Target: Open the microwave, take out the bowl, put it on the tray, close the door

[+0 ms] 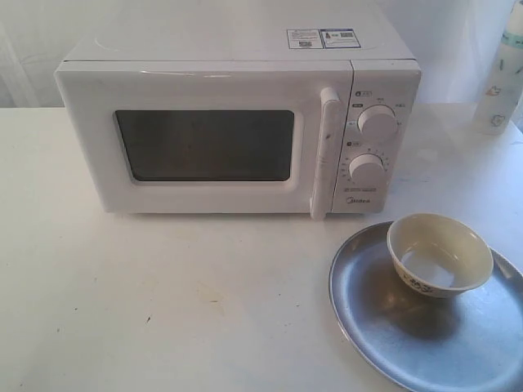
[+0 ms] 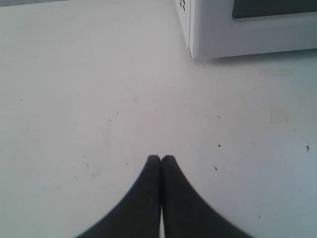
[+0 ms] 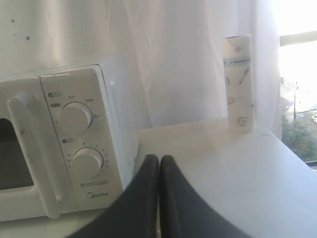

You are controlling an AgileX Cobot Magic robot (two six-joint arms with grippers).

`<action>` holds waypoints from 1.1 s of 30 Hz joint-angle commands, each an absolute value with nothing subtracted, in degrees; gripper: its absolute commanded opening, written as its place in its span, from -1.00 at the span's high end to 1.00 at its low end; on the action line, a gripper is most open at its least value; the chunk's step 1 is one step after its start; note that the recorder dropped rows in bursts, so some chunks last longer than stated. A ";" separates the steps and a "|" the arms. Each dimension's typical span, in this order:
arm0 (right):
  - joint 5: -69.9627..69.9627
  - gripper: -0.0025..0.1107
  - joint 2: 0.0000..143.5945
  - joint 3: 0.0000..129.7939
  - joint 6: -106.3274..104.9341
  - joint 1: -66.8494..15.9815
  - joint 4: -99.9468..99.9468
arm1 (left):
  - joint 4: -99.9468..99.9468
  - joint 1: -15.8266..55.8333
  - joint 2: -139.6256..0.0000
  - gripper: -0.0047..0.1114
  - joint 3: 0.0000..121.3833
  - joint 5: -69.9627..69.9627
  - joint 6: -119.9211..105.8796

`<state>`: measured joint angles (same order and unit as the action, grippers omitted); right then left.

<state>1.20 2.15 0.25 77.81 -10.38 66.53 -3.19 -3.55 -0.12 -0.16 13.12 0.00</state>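
exterior view shows microwave on a speckled white table, white curtain behind

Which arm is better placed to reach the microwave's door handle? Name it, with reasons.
Right. The door handle and dials stand close ahead of the shut right gripper, on that arm's side of the microwave. The left gripper, shut, faces only a lower corner across the table.

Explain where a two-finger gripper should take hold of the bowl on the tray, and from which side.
Grip the bowl by its rim from above, one jaw inside, one outside. It stands upright and empty on the tray, rim free all round; its outer wall tapers to a narrow foot, so a sideways squeeze would likely slip.
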 commanded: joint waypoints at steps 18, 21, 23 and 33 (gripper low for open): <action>-18.63 0.96 0.00 0.00 46.49 -10.25 25.05 | -3.57 -3.28 0.00 0.92 0.00 13.29 0.00; -18.63 0.96 0.00 0.00 27.29 -10.25 23.07 | -3.57 -3.28 0.00 0.92 0.00 13.29 0.00; -18.75 0.96 0.00 0.00 16.34 -10.25 22.96 | -3.57 -3.28 0.00 0.92 0.00 13.29 0.00; -17.65 0.96 0.00 0.00 2.63 -10.25 8.86 | -3.57 -3.28 0.00 0.92 0.00 13.29 0.00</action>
<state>-18.41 0.37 0.11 4.18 -10.38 9.08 -3.19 -3.55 -0.12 -0.16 13.12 0.00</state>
